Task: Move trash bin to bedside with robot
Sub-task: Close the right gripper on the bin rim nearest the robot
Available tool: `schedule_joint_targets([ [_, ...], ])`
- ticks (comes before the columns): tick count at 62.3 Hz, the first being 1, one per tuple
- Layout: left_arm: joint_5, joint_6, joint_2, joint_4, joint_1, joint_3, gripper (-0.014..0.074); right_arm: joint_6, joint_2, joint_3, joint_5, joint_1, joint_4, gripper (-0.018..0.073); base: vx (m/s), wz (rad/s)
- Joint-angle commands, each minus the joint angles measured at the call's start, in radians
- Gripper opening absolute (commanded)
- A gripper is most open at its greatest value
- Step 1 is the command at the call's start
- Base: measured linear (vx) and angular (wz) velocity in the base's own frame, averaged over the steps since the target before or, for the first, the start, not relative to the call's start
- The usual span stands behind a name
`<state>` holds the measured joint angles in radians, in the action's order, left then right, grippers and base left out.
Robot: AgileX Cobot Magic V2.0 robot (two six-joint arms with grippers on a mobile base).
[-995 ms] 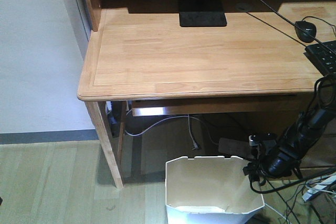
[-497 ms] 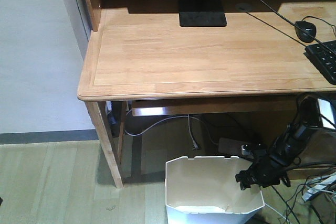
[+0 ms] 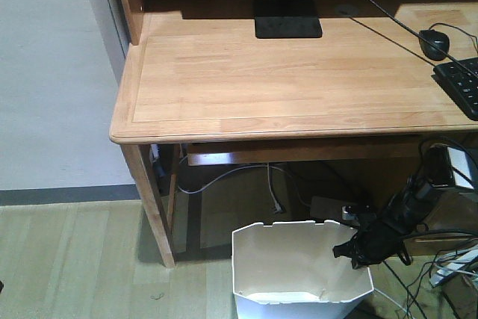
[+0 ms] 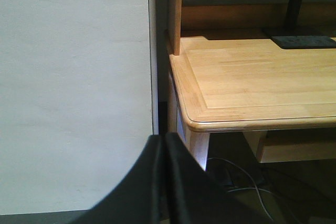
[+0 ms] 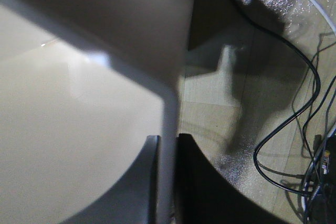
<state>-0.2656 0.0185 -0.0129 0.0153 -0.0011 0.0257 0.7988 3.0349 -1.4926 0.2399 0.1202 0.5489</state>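
Two grippers show, only one with anything in it. The right gripper [image 3: 349, 249] is clamped on the right-hand rim of the trash bin [image 3: 258, 263]. In its wrist view the black fingers [image 5: 210, 192] straddle the thin wall of the bin [image 5: 79, 129], one inside and one outside, with the wall pinched between them at the gripper [image 5: 167, 141]. The bin stands upright on the wooden floor [image 3: 75, 259], in front of the counter [image 3: 284, 72] and to the right of its front leg [image 3: 149, 207]. Black cables [image 5: 294, 124] lie on the floor just beside it.

The left gripper [image 4: 164, 140] is closed on nothing (fingers pressed together), facing a white wall [image 4: 73, 77] and the counter's rounded corner. A monitor stand [image 3: 287, 18], mouse [image 3: 435, 42] and keyboard [image 3: 463, 84] sit on the counter.
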Motion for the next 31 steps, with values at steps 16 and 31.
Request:
schedule_joint_targets([
  [16,0.069,0.004,-0.014,0.003,-0.003,0.019,-0.0006,0.19,-0.238,0.176,-0.029,-0.001,0.155,-0.0008,0.0,0.0],
  [31,0.069,0.004,-0.014,0.003,-0.003,0.019,-0.0006,0.442,-0.408,0.303,0.044,-0.001,0.383,-0.0006,0.0,0.0],
])
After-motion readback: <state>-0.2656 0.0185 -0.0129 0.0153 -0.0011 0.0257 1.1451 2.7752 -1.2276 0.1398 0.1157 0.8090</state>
